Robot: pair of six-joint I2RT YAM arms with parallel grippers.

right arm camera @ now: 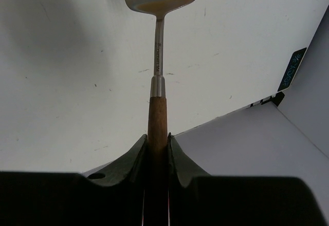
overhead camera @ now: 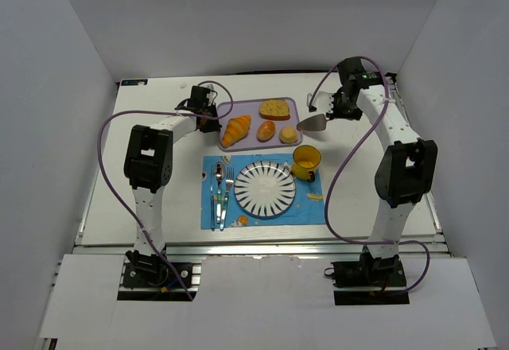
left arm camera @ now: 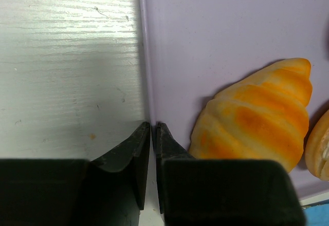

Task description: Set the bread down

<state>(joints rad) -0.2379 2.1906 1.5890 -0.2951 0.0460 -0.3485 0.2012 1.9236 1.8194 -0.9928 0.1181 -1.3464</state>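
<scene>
Bread [overhead camera: 289, 135] is sitting unlifted on the tray [left arm camera: 216, 41], just ahead of the right pincer [right arm camera: 158, 144], which is clamping a spatula [right arm camera: 157, 56] by its handle, while the left pincer [left arm camera: 152, 133] is pinching the tray's rim, so the placing itself seems to be waiting.

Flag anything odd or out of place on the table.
Two small yellow-orange patches are part of the blue mat's print: one below the plate's left edge, another right of the plate, below the mug. Nothing stands out.
</scene>
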